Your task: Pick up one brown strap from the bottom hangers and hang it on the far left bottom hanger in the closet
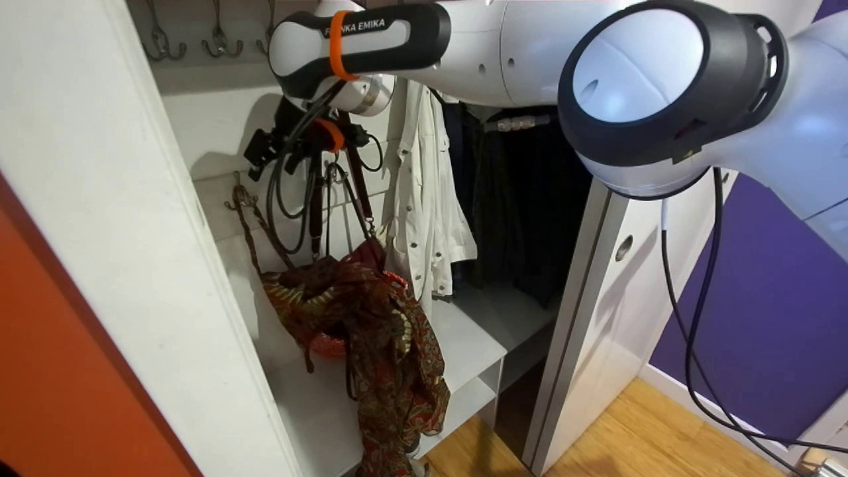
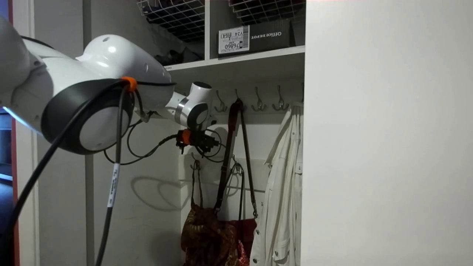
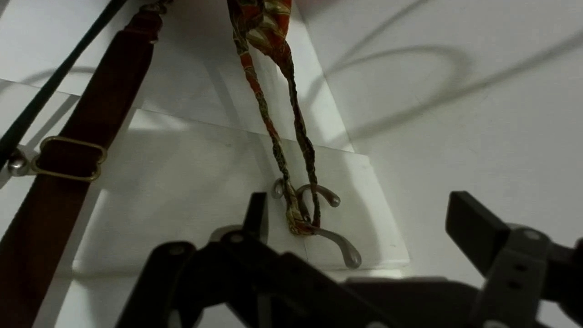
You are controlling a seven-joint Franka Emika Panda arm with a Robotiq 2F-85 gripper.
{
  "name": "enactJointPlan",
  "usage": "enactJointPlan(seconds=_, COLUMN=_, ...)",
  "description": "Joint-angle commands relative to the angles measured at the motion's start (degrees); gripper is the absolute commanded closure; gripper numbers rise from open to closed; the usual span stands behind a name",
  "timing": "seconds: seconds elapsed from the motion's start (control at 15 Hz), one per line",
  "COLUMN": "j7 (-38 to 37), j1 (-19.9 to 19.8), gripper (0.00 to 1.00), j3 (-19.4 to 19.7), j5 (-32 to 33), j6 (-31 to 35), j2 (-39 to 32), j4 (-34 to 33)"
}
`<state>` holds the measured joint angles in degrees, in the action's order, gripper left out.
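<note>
The long brown strap [image 2: 231, 144] loops over an upper hook and runs down to metal clips at a dark red bag [image 2: 248, 229]. It also shows in the wrist view [image 3: 98, 105] and in an exterior view [image 1: 358, 179]. The far left bottom hanger [image 3: 339, 239], also in both exterior views [image 1: 242, 196] [image 2: 195, 164], carries a twisted patterned strap [image 3: 273, 141] of the floppy brown-red bag [image 1: 397, 344]. Another bottom hanger [image 2: 237, 169] holds a thin dark strap. My gripper [image 3: 360, 214] is open and empty, before and just above the far left bottom hanger.
The closet's white side wall [image 3: 455, 136] stands beside the far left bottom hanger. Upper hooks [image 2: 258, 105] line a rail above. A white garment [image 1: 424, 199] hangs on the other side of the bags. A white ledge [image 1: 464, 338] lies below. Loose cables [image 1: 278, 205] hang by my gripper.
</note>
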<state>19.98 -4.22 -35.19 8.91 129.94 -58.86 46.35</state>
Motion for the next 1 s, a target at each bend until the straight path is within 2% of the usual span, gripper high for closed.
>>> enactJointPlan(seconds=0.0, j7=4.2, j1=-2.2, gripper=0.00, j3=-2.9, j5=-1.7, j6=5.1, j2=-0.9, j4=3.8)
enactJointPlan(seconds=0.6, j7=6.6, j1=-6.6, gripper=0.00, j3=-4.1, j5=-0.7, j6=14.5, j2=2.8, j4=14.1)
enactJointPlan(seconds=0.67, j7=6.0, j1=-4.3, gripper=0.00, j3=-3.3, j5=-0.4, j6=12.5, j2=-0.4, j4=8.5)
enactJointPlan(seconds=0.93, j7=6.1, j1=-4.4, gripper=0.00, j3=-3.2, j5=-0.4, j6=12.6, j2=-0.4, j4=8.9)
